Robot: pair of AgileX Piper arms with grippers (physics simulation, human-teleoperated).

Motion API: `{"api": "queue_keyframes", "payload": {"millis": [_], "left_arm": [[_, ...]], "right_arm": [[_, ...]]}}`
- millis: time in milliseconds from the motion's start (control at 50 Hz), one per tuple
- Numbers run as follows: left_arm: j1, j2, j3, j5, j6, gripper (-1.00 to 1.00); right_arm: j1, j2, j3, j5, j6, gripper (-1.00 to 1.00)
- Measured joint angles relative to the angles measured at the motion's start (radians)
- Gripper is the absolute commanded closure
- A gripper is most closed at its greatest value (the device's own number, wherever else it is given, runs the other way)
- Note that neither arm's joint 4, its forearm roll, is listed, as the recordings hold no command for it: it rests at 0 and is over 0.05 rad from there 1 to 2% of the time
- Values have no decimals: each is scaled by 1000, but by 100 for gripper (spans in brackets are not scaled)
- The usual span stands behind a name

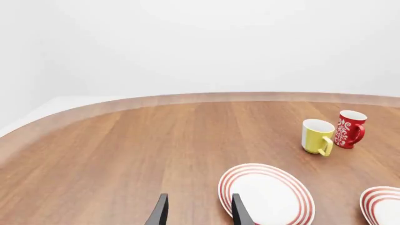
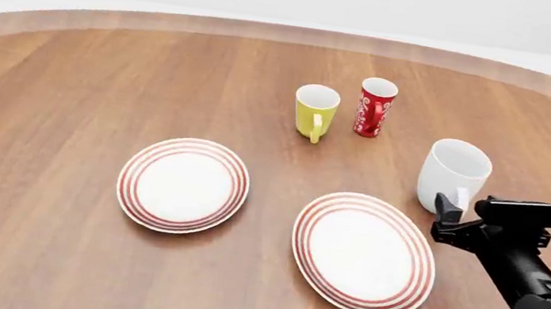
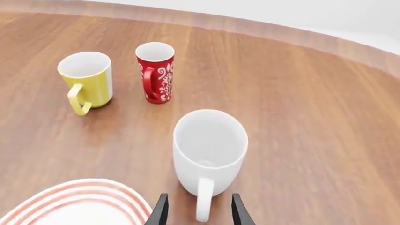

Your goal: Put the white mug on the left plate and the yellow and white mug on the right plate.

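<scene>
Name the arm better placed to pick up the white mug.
Right. Its end effector is open astride the handle of the white mug, while the left end effector sits far off near the left plate.

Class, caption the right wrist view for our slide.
Open right gripper straddles the glossy white mug's handle; yellow mug and red patterned mug beyond.

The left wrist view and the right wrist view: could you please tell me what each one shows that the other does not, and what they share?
Only the left wrist view shows the left gripper, open above bare table, and both plates: the left plate mostly in view and the right plate at the picture's edge.

Only the right wrist view shows the white mug, upright, with its handle between the open right gripper's fingers.

Both show the yellow mug and the red mug standing side by side, not touching.
</scene>
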Motion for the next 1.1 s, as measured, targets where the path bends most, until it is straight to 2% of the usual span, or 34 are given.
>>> {"api": "queue_keyframes", "payload": {"millis": [540,560,860,1100], "left_arm": [[0,0,0,0,0,-100],[0,0,0,0,0,-100],[0,0,0,0,0,-100],[0,0,0,0,0,-100]], "right_arm": [[-16,143,-53,-36,21,-100],[-16,146,-54,-36,21,100],[-8,150,-46,-49,36,100],[10,98,-21,-37,41,100]]}}
